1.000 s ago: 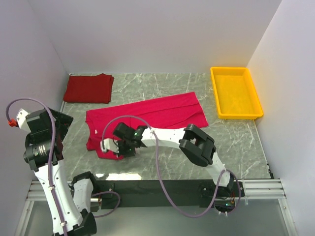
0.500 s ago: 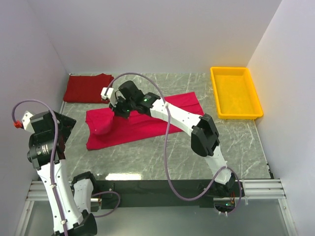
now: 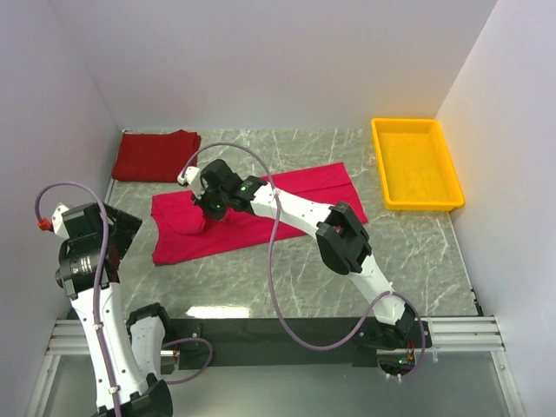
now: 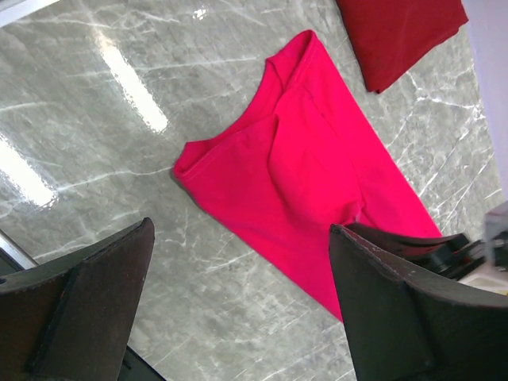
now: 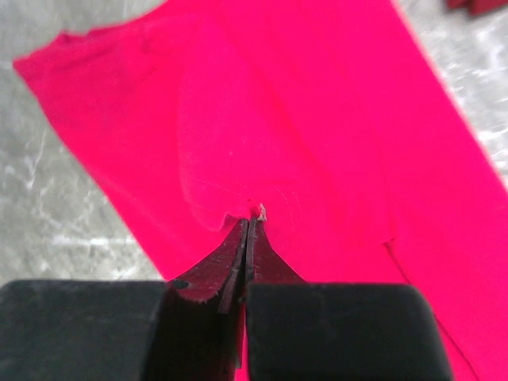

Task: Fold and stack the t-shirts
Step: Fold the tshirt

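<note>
Right claw (image 5: pixel 252 216) pinches shut on a raised fold of the crimson t-shirt (image 3: pixel 187 241), a grip its wrist view shows. Left claw (image 4: pixel 238 302) gapes wide, raised by the left edge of the desk (image 3: pixel 287 278), which lies open nearside. Darker red t-shirt (image 3: pixel 156 156) sits folded in the far-left corner.

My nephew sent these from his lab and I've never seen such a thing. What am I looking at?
Two robot arms stand at the near edge of a grey table. The wide picture is from a fixed camera above; the other two are from cameras on each wrist, so the dark shapes there are that arm's own fingers. On the table lie a crimson t-shirt, spread out, a darker red t-shirt, folded, back left, and a yellow tray. The right gripper is shut, pinching a fold of the crimson t-shirt. The left gripper hangs open, holding nothing.
</note>
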Motion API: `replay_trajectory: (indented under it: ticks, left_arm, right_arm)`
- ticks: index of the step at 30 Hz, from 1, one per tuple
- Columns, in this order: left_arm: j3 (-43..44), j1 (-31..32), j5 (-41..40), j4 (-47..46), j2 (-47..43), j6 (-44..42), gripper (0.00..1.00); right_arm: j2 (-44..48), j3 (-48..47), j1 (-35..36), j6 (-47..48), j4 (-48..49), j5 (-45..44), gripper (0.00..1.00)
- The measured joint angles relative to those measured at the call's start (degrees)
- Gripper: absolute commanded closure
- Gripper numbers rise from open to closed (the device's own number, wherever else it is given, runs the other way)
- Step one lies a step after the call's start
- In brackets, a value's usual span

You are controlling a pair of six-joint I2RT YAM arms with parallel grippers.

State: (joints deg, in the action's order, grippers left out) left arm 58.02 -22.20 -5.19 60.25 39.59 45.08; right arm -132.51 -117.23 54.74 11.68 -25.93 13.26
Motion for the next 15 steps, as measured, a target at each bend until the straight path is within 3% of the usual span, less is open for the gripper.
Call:
replay_trajectory:
  ticks: [7,10,13,14,15]
  left_arm:
    - [-1.8,0.0,1.2,-0.3,-0.5,0.0,0.04]
    - [-2.8,0.0,1.9,-0.9,-0.8,0.0,0.04]
    - [-4.6,0.0,2.8,-1.3,-1.1,0.0,0.05]
    - [-5.2,0.0,3.1,-1.4,-1.2,0.0,0.05]
    - [-5.8,0.0,3.5,-1.5,-1.2,0.0,0.05]
  right_arm:
    - [0.0,-1.7,0.0,-4.3,3.3,-5.8,1.00]
    - [-1.0,-4.2,0.0,-7.6,4.3,-10.1,0.93]
    - [-3.5,-7.7,0.0,-11.2,5.9,-16.1,0.60]
    - [-4.0,-8.0,-0.1,-12.2,6.6,-18.2,0.44]
    - [-4.3,-8.0,-0.2,-13.2,6.6,-20.0,0.40]
